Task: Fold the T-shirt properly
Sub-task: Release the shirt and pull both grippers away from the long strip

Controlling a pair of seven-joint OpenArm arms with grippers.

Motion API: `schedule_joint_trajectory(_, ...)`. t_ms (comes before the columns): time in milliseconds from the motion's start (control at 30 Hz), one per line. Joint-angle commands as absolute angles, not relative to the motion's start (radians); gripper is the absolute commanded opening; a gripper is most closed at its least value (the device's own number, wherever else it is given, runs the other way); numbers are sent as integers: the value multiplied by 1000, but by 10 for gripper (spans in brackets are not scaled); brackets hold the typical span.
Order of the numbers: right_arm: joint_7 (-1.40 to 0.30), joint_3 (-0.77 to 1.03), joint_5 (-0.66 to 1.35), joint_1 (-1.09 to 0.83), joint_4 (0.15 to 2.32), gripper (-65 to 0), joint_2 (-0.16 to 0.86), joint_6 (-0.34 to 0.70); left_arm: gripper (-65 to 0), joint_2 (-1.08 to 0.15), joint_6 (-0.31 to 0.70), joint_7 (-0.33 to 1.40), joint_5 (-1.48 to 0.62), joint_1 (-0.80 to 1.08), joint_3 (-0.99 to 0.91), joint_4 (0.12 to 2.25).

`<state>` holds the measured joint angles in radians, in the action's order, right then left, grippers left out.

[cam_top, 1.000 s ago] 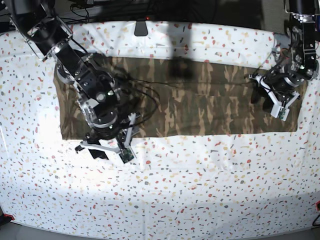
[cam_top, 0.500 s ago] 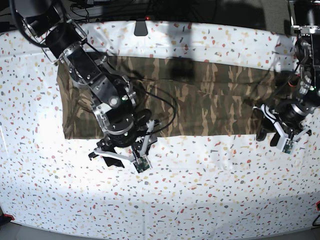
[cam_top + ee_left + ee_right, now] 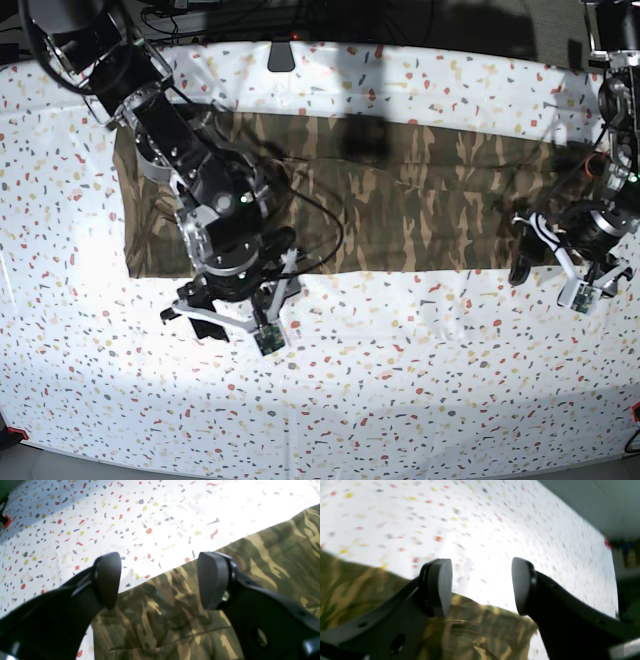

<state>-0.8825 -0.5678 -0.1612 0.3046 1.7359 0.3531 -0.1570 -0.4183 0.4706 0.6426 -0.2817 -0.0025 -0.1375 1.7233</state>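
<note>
Camouflage T-shirt (image 3: 420,215), folded into a long flat band across the speckled table's far half

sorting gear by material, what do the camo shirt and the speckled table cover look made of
Camouflage T-shirt: looks like soft matte woven or knit cloth; it lies limp with creases. White speckled table cover: seems a thin sheet, cloth or plastic, wrinkled, slightly shiny under glare.

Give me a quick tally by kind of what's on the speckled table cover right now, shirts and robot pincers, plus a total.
T-shirt: 1, camouflage, lying flat as a long folded band.
Pincers: 2, the left pincer and the right pincer, both open and empty at the shirt's near edge.
Total: 3, all over the speckled table cover.
</note>
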Motion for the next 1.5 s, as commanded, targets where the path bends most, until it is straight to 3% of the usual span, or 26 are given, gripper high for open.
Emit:
schedule_joint_trajectory(0,-869,-520,-151,326,1761,-281,360,-173,-199,-433,464,620,-289,-19,-144,1741)
schedule_joint_trajectory(133,-797,-318,33,285,1804,-281,360,-119,-199,-432,465,627,-290,-19,-144,1741)
schedule_joint_trajectory(367,-728,162,442,149,1861,-281,360,419,-199,-433,464,628,-289,-20,-144,1741)
schedule_joint_trajectory(567,-897,570,796,38,1861,-281,360,693,-199,-435,464,690,-289,-56,-191,1740)
schedule_joint_trajectory(667,-939,722,930,-23,1861,-281,360,698,-200,-436,464,739,-331,-95,-266,1736)
schedule_joint_trajectory(800,-943,825,955,-78,1861,-281,360,698,-200,-436,471,864,-456,-148,-322,1702)
schedule_joint_trajectory(933,-956,834,959,-112,1862,-281,360,698,-200,-440,503,892,-484,-178,-321,1608)
schedule_joint_trajectory(1133,-1008,835,1037,-131,1864,-281,360,698,-200,-532,508,975,-564,-279,-321,1239)
schedule_joint_trajectory(1267,-1008,835,1037,-131,1864,-281,360,698,-200,-617,599,1092,-761,-318,-321,1096)
schedule_joint_trajectory(1467,-1009,835,1037,-130,1864,-281,360,698,-206,-674,698,1146,-841,-313,-321,933)
